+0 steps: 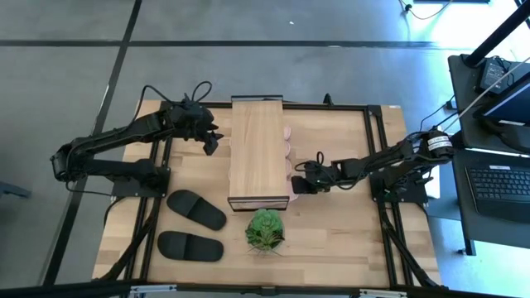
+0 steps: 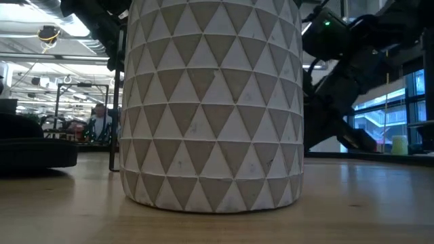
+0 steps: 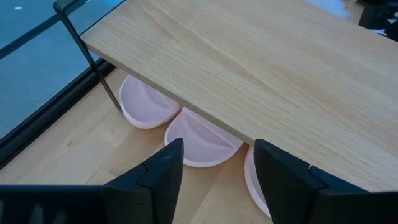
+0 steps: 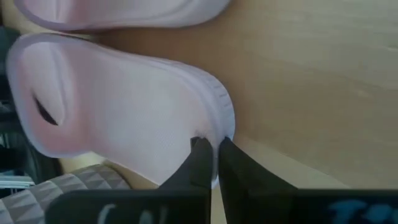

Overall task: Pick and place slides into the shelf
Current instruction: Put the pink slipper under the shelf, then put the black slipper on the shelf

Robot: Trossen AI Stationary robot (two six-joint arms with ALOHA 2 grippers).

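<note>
On the table [image 1: 331,232] stands the shelf [image 1: 258,149], the biggest thing, with pink slides [image 3: 202,140] tucked under its top, heels poking out. Right of it, the right gripper [image 4: 210,163] is pinched tight on the heel rim of one pink slide [image 4: 124,118] at the shelf's near end. To do this well, I think it should push the slide straight in beside the others, then let go. Far left, the left gripper [image 3: 214,174] hangs half open and holds nothing. Two black slides [image 1: 195,209] wait near left. A small plant [image 1: 265,229] sits by the shelf.
</note>
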